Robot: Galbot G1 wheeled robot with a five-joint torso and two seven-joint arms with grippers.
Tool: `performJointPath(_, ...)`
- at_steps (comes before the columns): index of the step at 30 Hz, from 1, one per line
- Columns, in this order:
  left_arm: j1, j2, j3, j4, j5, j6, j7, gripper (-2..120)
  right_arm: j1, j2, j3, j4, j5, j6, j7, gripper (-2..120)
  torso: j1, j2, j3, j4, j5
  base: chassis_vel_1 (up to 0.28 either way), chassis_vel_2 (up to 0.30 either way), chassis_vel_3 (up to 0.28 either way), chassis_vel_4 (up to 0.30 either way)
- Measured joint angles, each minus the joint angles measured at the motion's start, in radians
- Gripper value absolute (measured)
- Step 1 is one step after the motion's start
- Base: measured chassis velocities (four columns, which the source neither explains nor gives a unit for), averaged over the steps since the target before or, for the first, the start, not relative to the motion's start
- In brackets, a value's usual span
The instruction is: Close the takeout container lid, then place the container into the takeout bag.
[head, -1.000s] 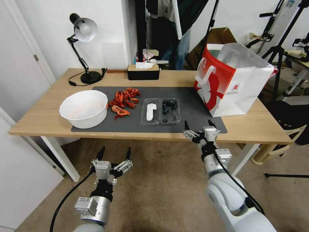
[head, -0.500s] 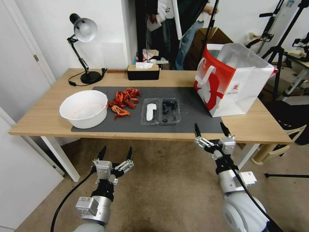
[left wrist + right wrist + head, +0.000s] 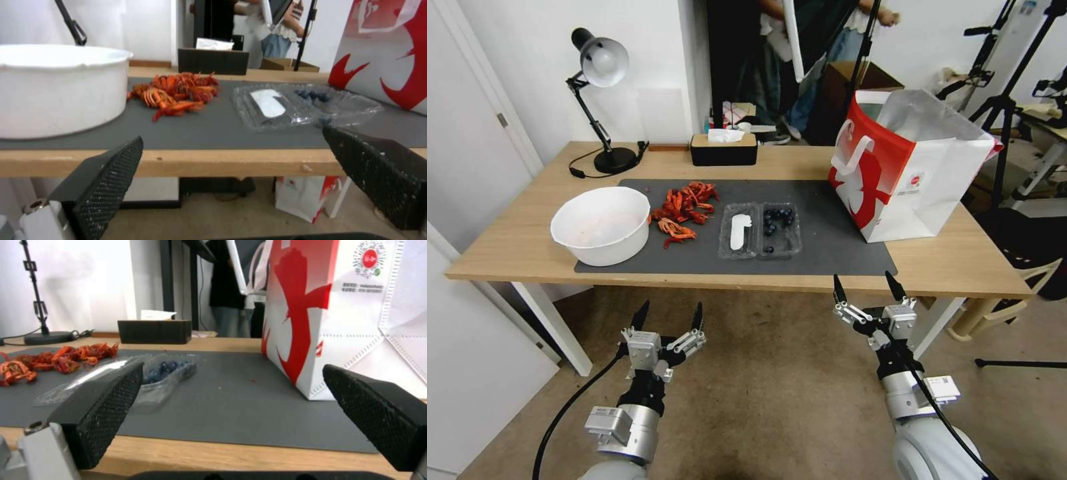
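Two robot arms with smooth silver-grey cylindrical segments and rounded white joint housings. Each ends in a black wrist collar, a small pale-grey metal block with visible screws and linkages, and two slim black pointed fingers: the left gripper (image 3: pixel 668 319) and the right gripper (image 3: pixel 868 290). A thick black cable loops from the left arm, a thinner black cable runs along the right arm past a small white labelled box, and up close the finger pads (image 3: pixel 109 181) are black rubber with a fine cross-hatched grip texture.
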Motion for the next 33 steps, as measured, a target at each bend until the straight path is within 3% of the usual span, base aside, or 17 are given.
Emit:
performJointPath(4,-0.033,0.035,0.015,0.024,-0.074,0.010,-0.021,100,0.010,-0.013,-0.010,-0.001,0.002,-0.006,0.002,100,0.000,0.000,0.000,0.0001,-0.0001,0.000,0.000,0.000,0.000)
performJointPath(6,-0.054,0.063,0.035,0.019,-0.175,0.025,-0.039,100,0.013,-0.019,-0.012,-0.001,0.003,-0.010,0.002,100,0.000,0.000,0.000,-0.0001,0.0000,0.000,0.000,0.000,0.000)
performJointPath(7,-0.054,0.063,0.035,0.019,-0.175,0.025,-0.039,100,0.013,-0.019,-0.012,-0.001,0.003,-0.010,0.002,100,0.000,0.000,0.000,-0.0001,0.0000,0.000,0.000,0.000,0.000)
performJointPath(10,-0.106,0.106,0.070,0.002,-0.367,0.051,-0.085,100,0.008,-0.021,-0.012,-0.001,0.001,-0.012,0.003,100,0.000,0.000,0.000,0.0002,0.0000,0.000,0.000,0.000,0.000)
performJointPath(11,-0.106,0.106,0.070,0.002,-0.367,0.051,-0.085,100,0.008,-0.021,-0.012,-0.001,0.001,-0.012,0.003,100,0.000,0.000,0.000,0.0002,0.0000,0.000,0.000,0.000,0.000)
performJointPath(13,-0.160,0.138,0.097,-0.011,-0.511,0.080,-0.144,100,-0.006,-0.016,-0.011,0.001,-0.007,-0.012,0.004,100,0.000,0.000,0.000,-0.0002,0.0000,0.000,0.000,0.000,0.000)
performJointPath(15,-0.227,0.167,0.131,-0.019,-0.633,0.093,-0.244,100,-0.015,-0.010,-0.010,0.002,-0.017,-0.012,0.005,100,0.000,0.000,0.000,-0.0001,-0.0001,0.000,0.000,0.000,0.000)
performJointPath(16,-0.227,0.167,0.131,-0.019,-0.633,0.093,-0.244,100,-0.015,-0.010,-0.010,0.002,-0.017,-0.012,0.005,100,0.000,0.000,0.000,-0.0001,-0.0001,0.000,0.000,0.000,0.000)
performJointPath(19,-0.328,0.201,0.173,-0.022,-0.799,0.112,-0.385,100,-0.024,-0.002,-0.010,0.003,-0.030,-0.012,0.007,100,0.000,0.000,0.000,-0.0002,0.0000,0.000,0.000,0.000,0.000)
performJointPath(28,-0.504,0.207,0.266,0.021,-1.074,0.132,-0.536,100,-0.046,0.011,-0.004,0.003,-0.050,-0.012,0.012,100,0.000,0.000,0.000,0.0001,0.0001,0.000,0.000,0.000,0.000)
performJointPath(33,-0.588,0.203,0.353,0.075,-1.112,0.111,-0.563,100,-0.053,0.018,-0.003,-0.004,-0.061,-0.011,0.013,100,0.000,0.000,0.000,0.0000,0.0002,0.000,0.000,0.000,0.000)
